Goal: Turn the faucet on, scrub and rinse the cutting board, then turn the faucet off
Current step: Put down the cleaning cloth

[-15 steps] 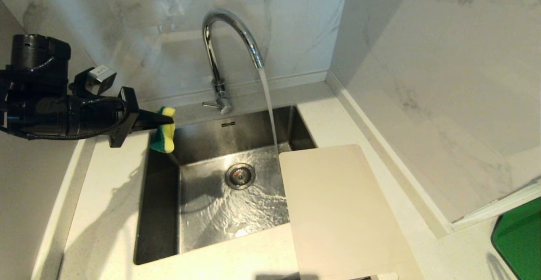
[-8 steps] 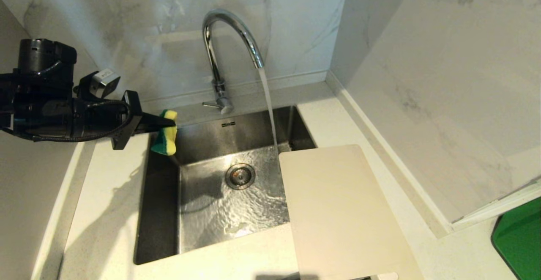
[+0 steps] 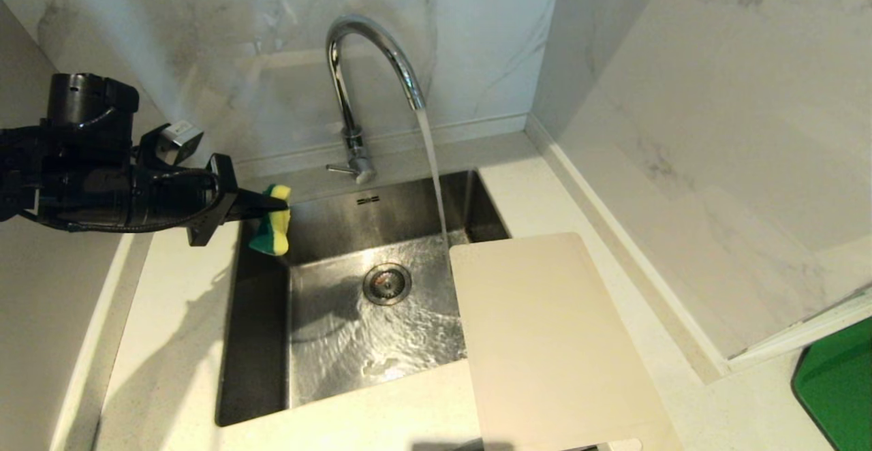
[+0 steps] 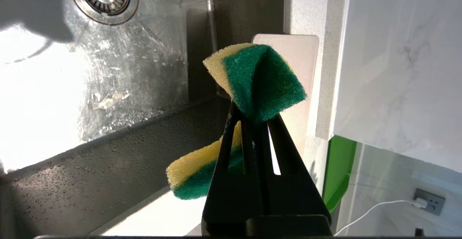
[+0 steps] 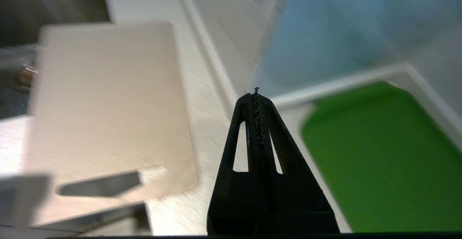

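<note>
- Nearest the camera, the cream cutting board (image 3: pixel 555 342) lies flat on the white worktop (image 3: pixel 170 315) at the right of the sink (image 3: pixel 262 342), its left edge overhanging the basin; its long axis runs from near to far, with the oblong handle slot (image 5: pixel 99 185) at the near end and the rounded far corners pointing toward the back wall.
- The right end effector (image 5: pixel 256 94), seen only from its own wrist camera, hangs over the worktop between the board and a green flat item (image 5: pixel 379 159), its fingers pressed together on nothing.
- Mid-scene, water ripples across the steel basin around the drain strainer (image 3: pixel 387 283).
- At the sink's far left corner, the left end effector (image 3: pixel 269 202) points right, clamped tight on a folded yellow-and-green sponge (image 3: pixel 271 227).
- At the back, the chrome gooseneck faucet (image 3: pixel 354 83) arches toward the right, its stream (image 3: pixel 432 172) falling just beyond the board's far edge; the thin lever (image 3: pixel 338 168) juts left.
</note>
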